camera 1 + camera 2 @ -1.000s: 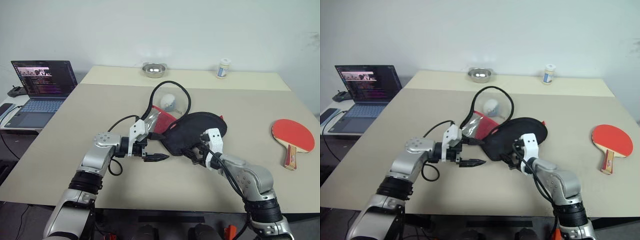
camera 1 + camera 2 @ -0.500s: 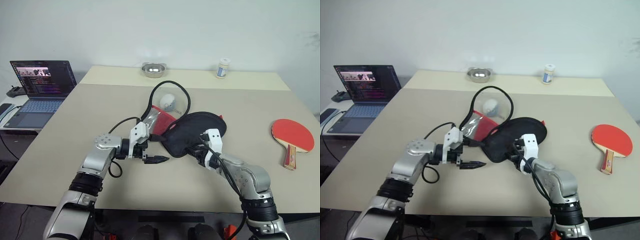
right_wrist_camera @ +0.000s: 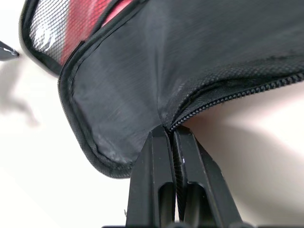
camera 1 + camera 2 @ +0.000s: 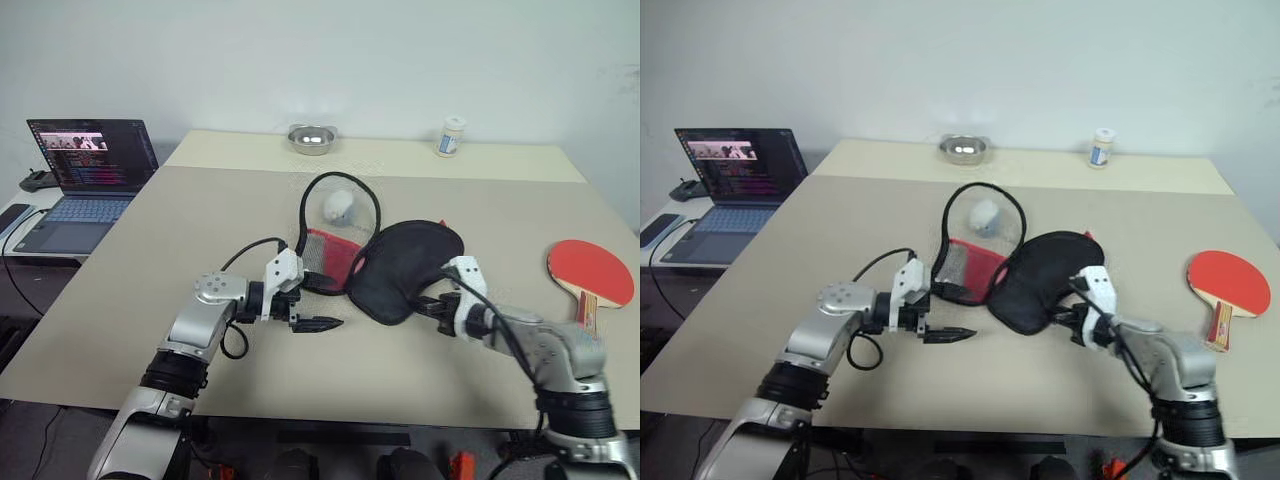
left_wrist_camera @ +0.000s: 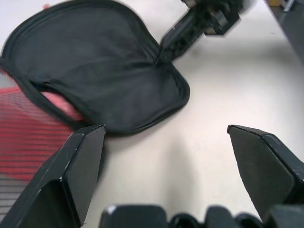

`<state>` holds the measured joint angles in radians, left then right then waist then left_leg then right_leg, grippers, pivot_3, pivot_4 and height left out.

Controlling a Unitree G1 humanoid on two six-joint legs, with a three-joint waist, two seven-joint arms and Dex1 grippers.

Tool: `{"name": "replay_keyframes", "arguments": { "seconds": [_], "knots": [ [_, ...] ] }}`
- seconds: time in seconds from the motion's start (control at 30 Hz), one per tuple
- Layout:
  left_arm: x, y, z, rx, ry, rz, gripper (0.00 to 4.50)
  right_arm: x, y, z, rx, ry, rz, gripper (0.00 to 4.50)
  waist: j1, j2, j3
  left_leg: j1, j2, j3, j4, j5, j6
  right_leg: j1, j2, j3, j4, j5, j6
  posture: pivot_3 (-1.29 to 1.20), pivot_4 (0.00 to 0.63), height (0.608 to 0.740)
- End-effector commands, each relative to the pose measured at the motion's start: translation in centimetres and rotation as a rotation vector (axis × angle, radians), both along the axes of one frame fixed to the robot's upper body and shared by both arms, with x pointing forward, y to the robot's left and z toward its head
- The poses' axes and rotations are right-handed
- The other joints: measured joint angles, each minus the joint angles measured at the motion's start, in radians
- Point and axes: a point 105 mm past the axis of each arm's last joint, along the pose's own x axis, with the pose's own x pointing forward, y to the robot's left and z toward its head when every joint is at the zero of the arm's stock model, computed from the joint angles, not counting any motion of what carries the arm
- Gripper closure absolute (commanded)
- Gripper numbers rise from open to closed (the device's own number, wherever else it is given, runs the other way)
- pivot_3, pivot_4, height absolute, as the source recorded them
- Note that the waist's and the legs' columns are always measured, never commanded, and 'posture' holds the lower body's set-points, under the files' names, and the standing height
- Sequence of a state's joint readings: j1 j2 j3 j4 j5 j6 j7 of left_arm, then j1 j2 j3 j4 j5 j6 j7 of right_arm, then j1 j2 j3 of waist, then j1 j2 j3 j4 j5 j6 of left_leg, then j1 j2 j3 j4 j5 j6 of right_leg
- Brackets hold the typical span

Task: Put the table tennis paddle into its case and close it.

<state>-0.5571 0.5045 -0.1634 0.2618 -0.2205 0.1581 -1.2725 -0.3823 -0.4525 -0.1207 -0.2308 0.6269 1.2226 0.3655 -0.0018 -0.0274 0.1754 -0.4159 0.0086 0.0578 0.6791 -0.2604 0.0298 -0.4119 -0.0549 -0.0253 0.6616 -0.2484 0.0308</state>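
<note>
Case (image 4: pixel 405 268): soft black pouch lying open at mid-surface, its black face up, the red inner side with mesh (image 4: pixel 325 255) showing at its left, a black zip-trimmed loop forming the rim of that side
Right gripper (image 3: pixel 170 137): jaws pressed together, pinching the case's zip edge at the pouch's near right rim
Left gripper (image 4: pixel 318 322): jaws spread wide, holding nothing, hovering just beside the case's near left edge and pointing toward the right gripper
Table tennis paddle (image 4: pixel 588 274): red face up, flat on the surface at the far right, striped wooden handle toward the near edge, well apart from the case
White oval object (image 4: pixel 338 206): resting inside the loop, at its far end
Surface (image 4: pixel 180 240): beige table
Background: metal bowl (image 4: pixel 310 138) and small white bottle (image 4: pixel 450 136) along the far edge; open laptop (image 4: pixel 82 170) on a side desk at left
</note>
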Motion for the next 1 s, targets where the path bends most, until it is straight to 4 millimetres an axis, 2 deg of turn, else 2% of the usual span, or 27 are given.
{"name": "replay_keyframes", "arguments": {
  "seconds": [0.03,0.2,0.33,0.63,0.9,1.0],
  "knots": [
    [-0.5,-0.9,0.9,-0.014,-0.03,-0.032,0.0,-0.3,-2.0,1.6,-0.04,-0.02,0.047,4.45,0.0,0.0,0.0,0.0,0.0,0.0,0.0,0.0,0.0,0.0,0.0,0.0,0.0,0.0,0.0,0.0,0.15,0.74],
    [-0.6,-1.1,0.9,-0.014,-0.028,-0.037,0.0,0.0,-5.3,1.9,-0.149,0.004,0.068,4.45,0.0,0.0,0.0,0.0,0.0,0.0,0.0,0.0,0.0,0.0,0.0,0.0,-0.001,0.0,0.0,0.0,0.15,0.74],
    [-0.7,-1.3,0.9,-0.015,-0.028,-0.043,0.0,1.4,-7.3,2.7,-0.209,-0.016,0.052,4.45,0.0,0.0,0.0,0.0,0.0,0.0,0.0,0.0,0.0,0.0,0.0,0.0,-0.001,0.0,0.0,0.0,0.15,0.74],
    [-0.8,-1.6,0.8,-0.016,-0.028,-0.051,0.0,2.9,-8.9,2.6,-0.278,-0.017,0.073,4.45,0.0,-0.001,0.0,-0.001,0.0,0.001,0.0,0.0,0.0,0.0,0.0,0.0,-0.002,0.0,0.0,0.0,0.15,0.74],
    [-0.9,-1.9,0.8,-0.021,-0.034,-0.061,0.0,3.4,-9.1,2.4,-0.296,-0.019,0.082,4.45,0.0,-0.001,0.0,-0.001,0.0,0.0,0.0,0.0,0.0,0.0,0.0,0.0,-0.001,0.0,0.0,0.0,0.15,0.74],
    [-1.0,-1.9,0.9,-0.024,-0.036,-0.066,0.0,3.6,-9.2,2.5,-0.291,-0.023,0.075,3.92,0.0,-0.001,0.0,-0.001,0.0,0.0,0.0,0.0,0.0,0.0,0.0,0.0,-0.001,0.0,0.0,0.0,0.15,0.74]
  ]
}}
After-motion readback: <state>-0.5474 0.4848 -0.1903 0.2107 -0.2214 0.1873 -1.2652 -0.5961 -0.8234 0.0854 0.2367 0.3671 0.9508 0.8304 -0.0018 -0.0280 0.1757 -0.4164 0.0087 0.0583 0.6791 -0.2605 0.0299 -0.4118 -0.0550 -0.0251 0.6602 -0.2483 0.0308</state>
